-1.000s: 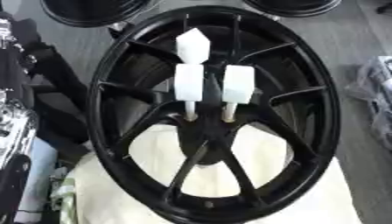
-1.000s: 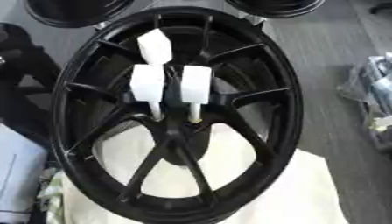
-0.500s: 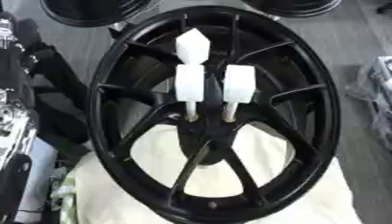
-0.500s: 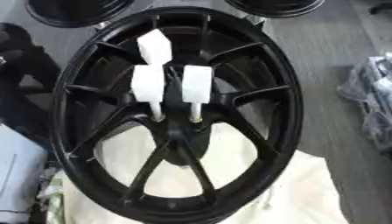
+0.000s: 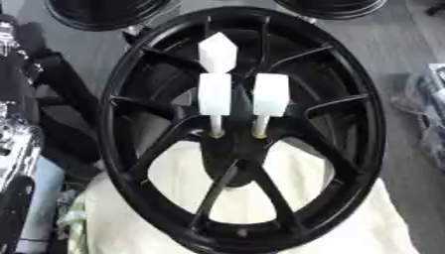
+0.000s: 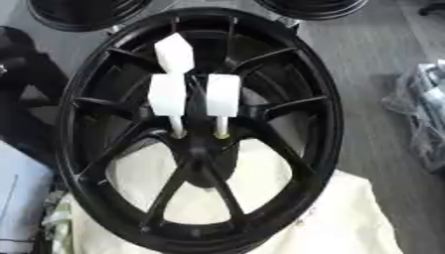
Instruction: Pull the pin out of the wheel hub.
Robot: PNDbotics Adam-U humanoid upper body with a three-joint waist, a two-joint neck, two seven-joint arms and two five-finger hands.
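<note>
Left edge: a black and silver robot arm [image 5: 16,149] runs down the left border of the left eye view. No hand shows on it, so the state of the fingers cannot be told.
Lower left: a pale cream cloth [image 5: 365,223] lies under the near part of the wheel and shows through the gaps between the spokes.
Centre: a large black spoked alloy wheel [image 5: 113,124] lies flat and fills most of the view; its dark hub [image 5: 233,149] sits a little below the middle.
Pins: two white block-headed pins stand upright in the hub side by side, the left pin [image 5: 215,96] and the right pin [image 5: 270,96], each on a thin pale shank that enters the hub. A third white block [image 5: 217,52] sits just above the left pin's head, tilted; whether it is seated in anything I cannot tell.
Top edge: the rims of two more black wheels [image 5: 104,15] show beyond the big one.
Right edge: a grey bundle in clear plastic [image 6: 426,114] lies on the grey floor.
Progress: judged not started; both pins are seated and nothing touches them.
Left to do: reach in, close on a pin's white head, draw it straight up.
Pins relative to fingers: no hand is in either view; the pins stand well apart from the arm.
</note>
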